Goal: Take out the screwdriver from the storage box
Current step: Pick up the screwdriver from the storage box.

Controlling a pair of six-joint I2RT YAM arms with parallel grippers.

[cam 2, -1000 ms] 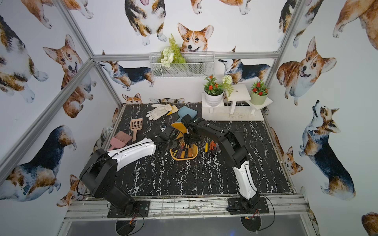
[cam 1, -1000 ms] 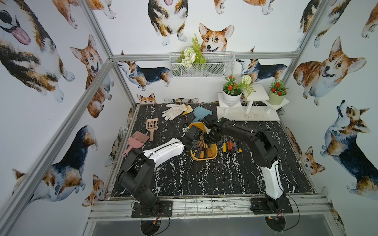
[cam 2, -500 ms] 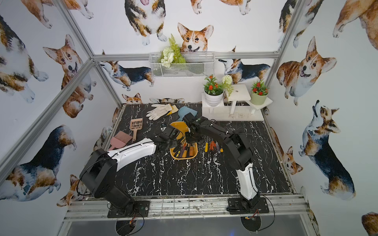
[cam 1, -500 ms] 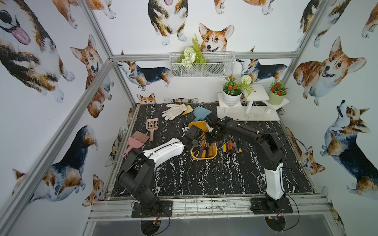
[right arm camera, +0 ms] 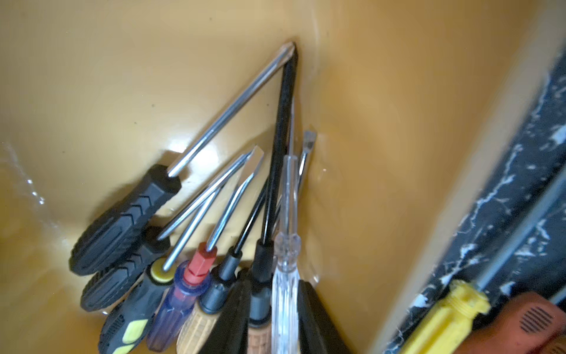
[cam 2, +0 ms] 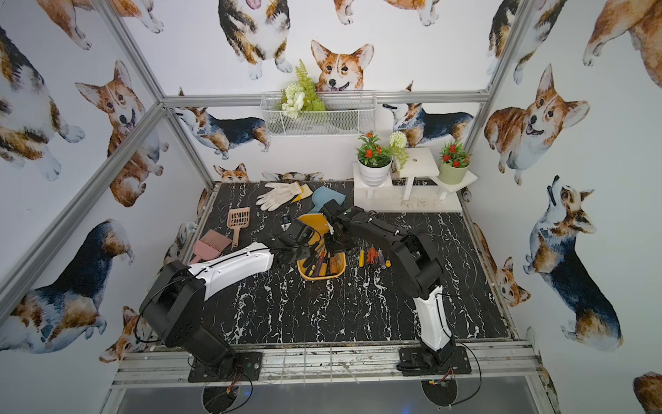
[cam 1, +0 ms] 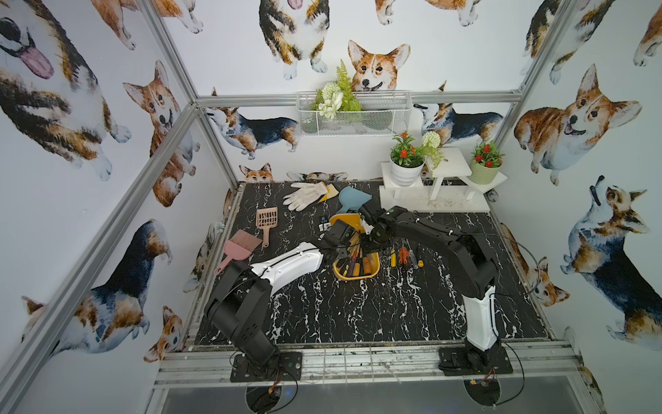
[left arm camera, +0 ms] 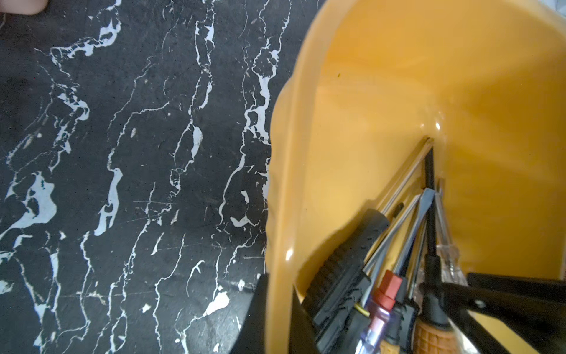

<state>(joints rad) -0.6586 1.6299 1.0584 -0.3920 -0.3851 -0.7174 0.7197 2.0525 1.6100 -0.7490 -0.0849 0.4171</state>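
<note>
The black marbled tabletop (cam 1: pixel 358 315) carries the storage box (cam 1: pixel 345 221). Loose screwdrivers (cam 1: pixel 403 255) lie just beside it, a white glove (cam 1: pixel 304 195) and blue scoop (cam 1: pixel 353 199) beyond it, and a tan slotted scoop (cam 1: pixel 267 220) and pink brush (cam 1: pixel 238 247) well apart from it.

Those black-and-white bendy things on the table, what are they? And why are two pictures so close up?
They are two robot arms: the left arm and the right arm. Two pictures look down from a camera high up, so you see everything. The close-ups come from a small camera on each arm's wrist. On the black table sit a yellow tub holding screwdrivers, some loose screwdrivers beside it, a glove, a scoop and a pink brush. The left pincer is shut on the tub's wall. The right pincer reaches into the tub, its fingers either side of two handles. I cannot tell whether it is squeezing them.
</note>
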